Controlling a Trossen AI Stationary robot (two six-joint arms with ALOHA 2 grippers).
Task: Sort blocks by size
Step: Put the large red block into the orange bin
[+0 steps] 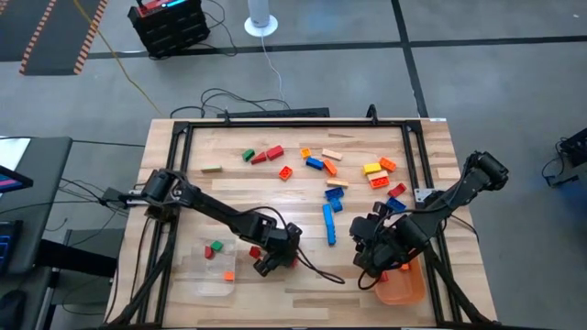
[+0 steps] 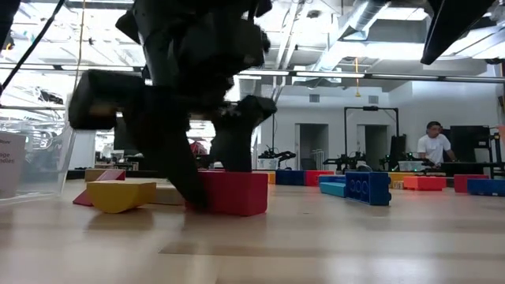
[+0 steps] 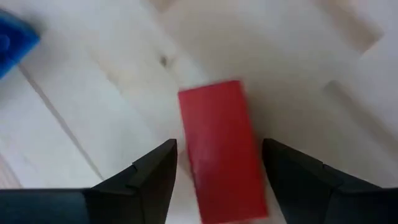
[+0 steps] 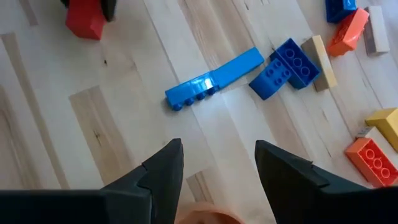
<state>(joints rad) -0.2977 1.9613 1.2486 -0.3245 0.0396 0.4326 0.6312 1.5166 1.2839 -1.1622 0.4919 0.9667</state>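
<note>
Low in the high view's middle, the left gripper (image 1: 273,259) straddles a red block (image 3: 221,149) on the table, jaws wide, ready to close. Lower right, the right gripper (image 1: 370,252) waits open above the orange tray (image 1: 408,286).

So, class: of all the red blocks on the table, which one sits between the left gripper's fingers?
The red block lying just right of another one near the clear tray, between the open left gripper fingers; the other red blocks lie in the far scatter.
</note>
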